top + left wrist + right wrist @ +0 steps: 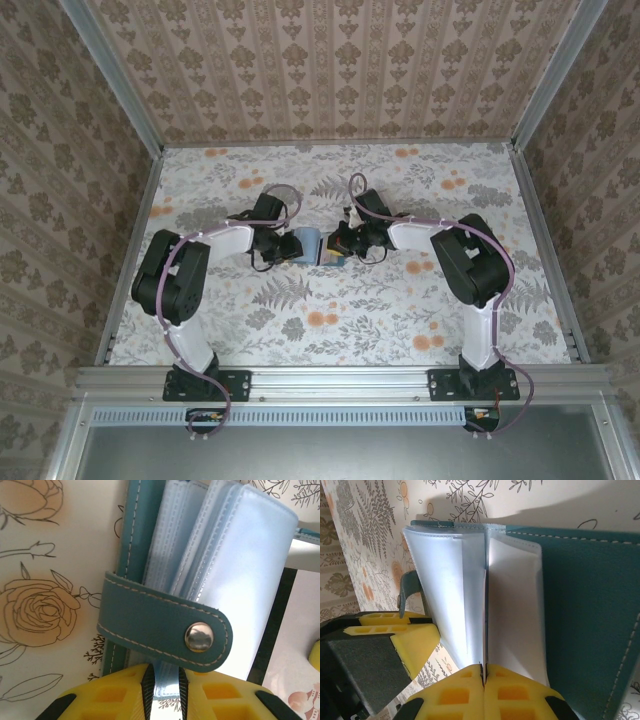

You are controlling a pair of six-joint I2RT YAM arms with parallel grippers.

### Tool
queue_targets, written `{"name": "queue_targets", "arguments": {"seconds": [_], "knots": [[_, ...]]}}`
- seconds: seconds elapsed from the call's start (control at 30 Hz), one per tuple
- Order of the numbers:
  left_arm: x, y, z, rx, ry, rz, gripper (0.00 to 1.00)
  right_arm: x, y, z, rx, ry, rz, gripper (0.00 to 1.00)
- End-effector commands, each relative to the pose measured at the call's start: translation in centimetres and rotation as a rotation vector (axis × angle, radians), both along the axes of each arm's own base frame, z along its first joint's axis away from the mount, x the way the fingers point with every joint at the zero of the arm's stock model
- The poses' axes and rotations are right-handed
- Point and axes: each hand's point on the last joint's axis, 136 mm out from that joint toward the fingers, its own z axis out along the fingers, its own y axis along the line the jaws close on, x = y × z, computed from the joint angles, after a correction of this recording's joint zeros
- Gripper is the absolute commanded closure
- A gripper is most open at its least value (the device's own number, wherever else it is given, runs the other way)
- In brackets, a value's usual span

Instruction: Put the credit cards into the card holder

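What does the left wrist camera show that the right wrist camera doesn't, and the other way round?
Left wrist view: the teal strap with its metal snap lying across the card holder, and the left gripper part open over a clear sleeve. Right wrist view: the right gripper shut on a credit card seen edge-on, standing between sleeves. Shared: the open holder, its sleeves, the floral table.

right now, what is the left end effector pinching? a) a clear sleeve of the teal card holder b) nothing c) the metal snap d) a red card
b: the left end effector is part open and empty over a pale clear sleeve edge of the card holder, just below its snap strap.
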Motion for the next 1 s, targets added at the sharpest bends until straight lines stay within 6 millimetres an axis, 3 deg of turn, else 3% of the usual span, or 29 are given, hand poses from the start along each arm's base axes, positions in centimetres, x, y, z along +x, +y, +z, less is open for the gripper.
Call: {"name": "queue_targets", "arguments": {"seconds": [0.0,0.4,0.57,0.97], "knots": [[-2.3,1.2,-2.5,0.055,0.097,-0.005,0.75,-0.4,0.7,0.0,0.011,0.021,0.052,1.0],[0.3,3.3,2.7,0.084,-0.008,0.042,0.69,-0.6,0.8,1.2,0.009,0.0,0.082,1.0],[1.3,4.6,1.4,0.126,0.015,0.041,0.69,-0.7,0.8,0.6,-0.004,0.007,0.091,1.0],[1.2,3.9,-1.1,0.14,0.051,-0.001,0.71,-0.2,1.8,1.3,0.035,0.0,0.134,1.0]]}}
